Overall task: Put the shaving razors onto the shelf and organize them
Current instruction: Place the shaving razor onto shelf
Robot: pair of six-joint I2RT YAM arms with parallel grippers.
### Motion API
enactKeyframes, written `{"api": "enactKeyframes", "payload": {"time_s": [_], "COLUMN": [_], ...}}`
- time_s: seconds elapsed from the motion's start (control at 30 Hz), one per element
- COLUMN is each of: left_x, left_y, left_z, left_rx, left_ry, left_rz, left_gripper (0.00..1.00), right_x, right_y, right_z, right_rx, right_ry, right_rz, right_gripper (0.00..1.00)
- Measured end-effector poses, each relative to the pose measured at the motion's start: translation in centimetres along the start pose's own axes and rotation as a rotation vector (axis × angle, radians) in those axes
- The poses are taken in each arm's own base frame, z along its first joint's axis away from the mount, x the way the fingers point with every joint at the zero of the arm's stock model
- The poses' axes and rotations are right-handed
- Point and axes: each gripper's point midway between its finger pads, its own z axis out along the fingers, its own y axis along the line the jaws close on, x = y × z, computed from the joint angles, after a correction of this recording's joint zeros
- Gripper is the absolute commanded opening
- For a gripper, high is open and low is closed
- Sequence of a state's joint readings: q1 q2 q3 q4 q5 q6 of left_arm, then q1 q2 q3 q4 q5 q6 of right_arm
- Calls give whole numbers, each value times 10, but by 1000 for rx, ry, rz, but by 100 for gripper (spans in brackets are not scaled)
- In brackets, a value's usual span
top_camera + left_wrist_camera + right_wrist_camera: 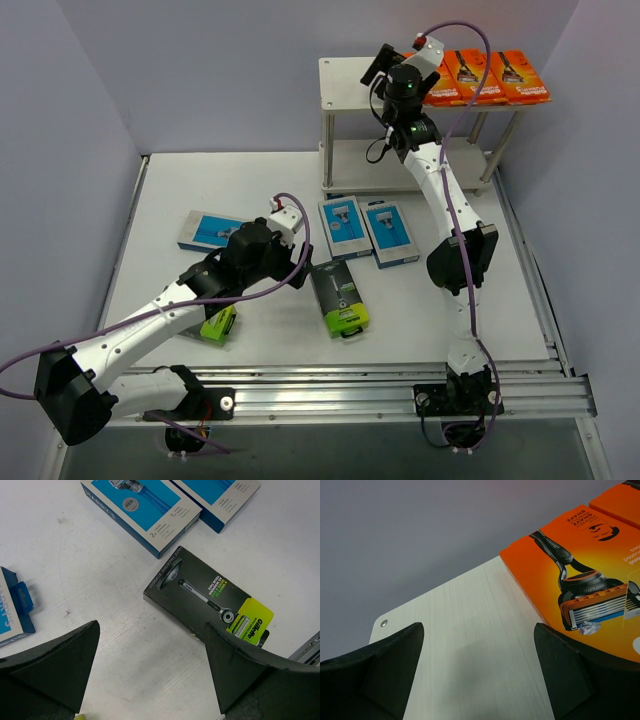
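Low in the top view, one black pack (218, 325) lies half under the left arm, its lime end showing. The left tool (151, 626) hangs spread above the bench (180, 190), with the second black pack (200, 597) by the finger at the right of the wrist frame — probably lined up for a pick. Three blue packs (342, 227) lie flat mid-frame. At the upper right, three orange packs (482, 75) sit side by side on the shelf (345, 85) — grouped by colour, it seems. The right tool (479, 627) hovers spread over the bare left part of the top board.

Three razor packs (478, 77) side by side atop the shelf (345, 92); five more on the table (440, 320) before it.
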State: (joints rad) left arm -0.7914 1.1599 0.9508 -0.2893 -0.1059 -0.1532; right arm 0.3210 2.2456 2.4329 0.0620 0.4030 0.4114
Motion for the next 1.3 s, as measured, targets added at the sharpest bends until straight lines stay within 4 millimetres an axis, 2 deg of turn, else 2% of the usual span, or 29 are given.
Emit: {"api": "enactKeyframes", "payload": {"time_s": [0.5,0.8,0.97,1.1,1.3], "left_x": [-1,-10,-19,-27,-35], "left_y": [5,23,34,46,75], "left_z": [0,-5,-14,-22,-34], "left_rx": [-12,-60,-102,-163,-278], "left_ry": [-2,-33,-70,-103,-136], "left_rz": [-7,-29,-30,-21,-19], "left_gripper": [94,94,94,94,94], "right_x": [1,9,18,21,28], "right_y": [4,13,21,25,30], "right_z": [-4,-27,-54,-84,-148], "right_rx": [-42,-97,-142,-186,-263], "right_ry": [-15,44,105,157,240], "right_rz": [-3,-21,-29,-29,-45], "right_gripper": [87,86,86,86,86]}}
